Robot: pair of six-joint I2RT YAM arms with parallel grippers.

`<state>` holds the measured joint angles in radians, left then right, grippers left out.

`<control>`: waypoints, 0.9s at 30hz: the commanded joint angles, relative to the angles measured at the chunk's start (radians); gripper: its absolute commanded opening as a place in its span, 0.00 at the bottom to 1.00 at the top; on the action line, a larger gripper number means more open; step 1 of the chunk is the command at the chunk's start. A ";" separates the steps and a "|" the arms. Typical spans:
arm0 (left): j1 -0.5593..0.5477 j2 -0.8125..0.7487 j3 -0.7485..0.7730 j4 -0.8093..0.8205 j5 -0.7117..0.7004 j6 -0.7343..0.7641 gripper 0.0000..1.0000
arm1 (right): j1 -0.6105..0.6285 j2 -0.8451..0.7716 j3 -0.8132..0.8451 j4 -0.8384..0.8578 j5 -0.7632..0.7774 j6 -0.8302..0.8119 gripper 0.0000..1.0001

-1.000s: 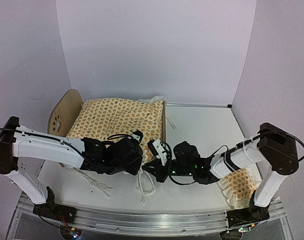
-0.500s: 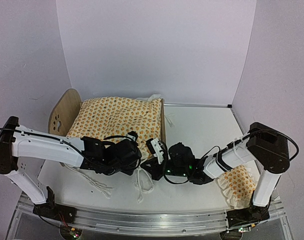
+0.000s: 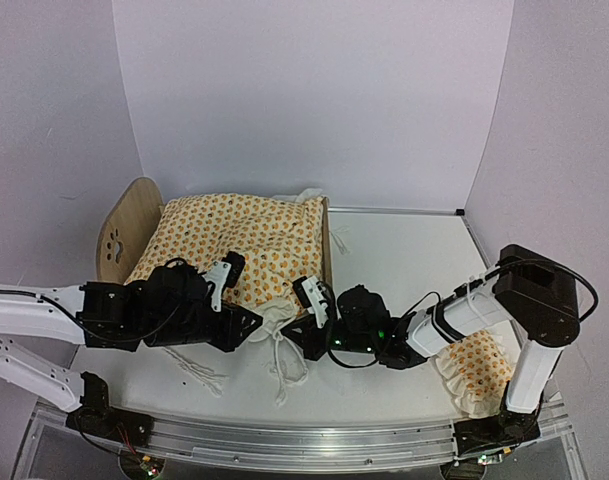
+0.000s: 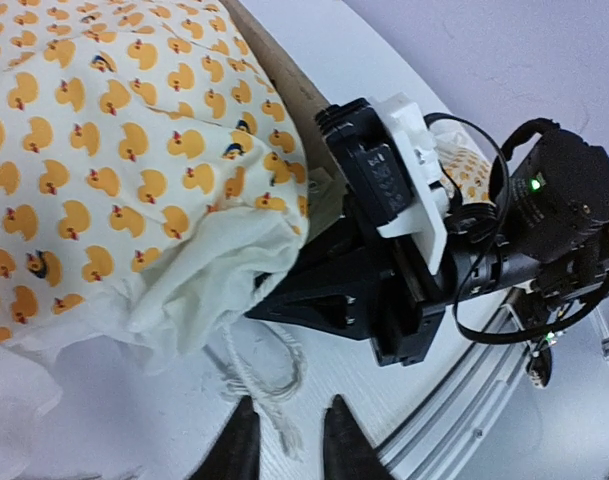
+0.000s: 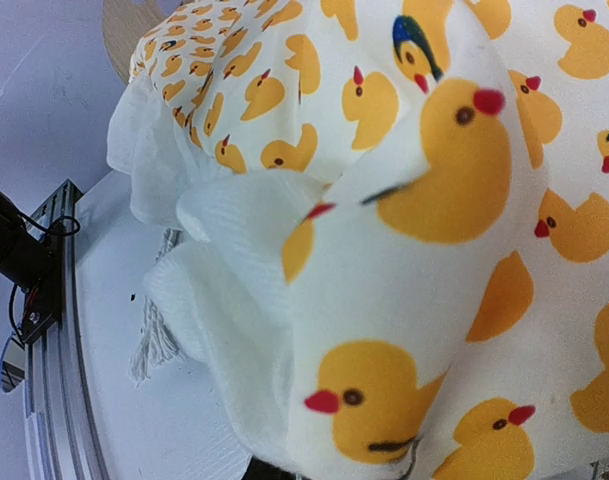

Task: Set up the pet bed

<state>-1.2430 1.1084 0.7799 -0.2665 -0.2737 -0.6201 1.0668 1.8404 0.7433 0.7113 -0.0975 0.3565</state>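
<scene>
The pet bed (image 3: 119, 235) stands at the back left, and its two light-wood end boards show. A duck-print quilt (image 3: 234, 245) covers it and hides the mattress. My right gripper (image 3: 292, 325) is shut on the quilt's white-ruffled near-right corner (image 4: 214, 270). In the right wrist view the quilt (image 5: 424, 200) drapes over the jaws and hides them. My left gripper (image 4: 287, 445) hovers well above the table just left of that corner. It is open, with nothing held. A white tassel cord (image 4: 269, 390) lies on the table beyond its fingertips.
A small matching ruffled pillow (image 3: 479, 370) lies at the near right beside the right arm's base. Loose white cords (image 3: 289, 375) trail over the table in front of the bed. The metal rail (image 3: 284, 440) runs along the near edge.
My left gripper has opened, let go of the quilt's front edge and drawn back to the left. The right gripper has shifted slightly left and keeps its hold on the corner.
</scene>
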 commanded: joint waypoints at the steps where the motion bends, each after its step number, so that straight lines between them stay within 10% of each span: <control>1: 0.004 0.066 -0.019 0.202 0.117 0.021 0.04 | -0.008 -0.026 0.017 0.031 -0.007 -0.016 0.00; 27: 0.149 0.417 0.171 0.152 0.161 -0.004 0.00 | -0.008 -0.035 0.023 0.027 -0.021 -0.047 0.00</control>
<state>-1.1046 1.4960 0.8833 -0.1146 -0.1360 -0.6510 1.0645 1.8404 0.7433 0.7074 -0.1154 0.3264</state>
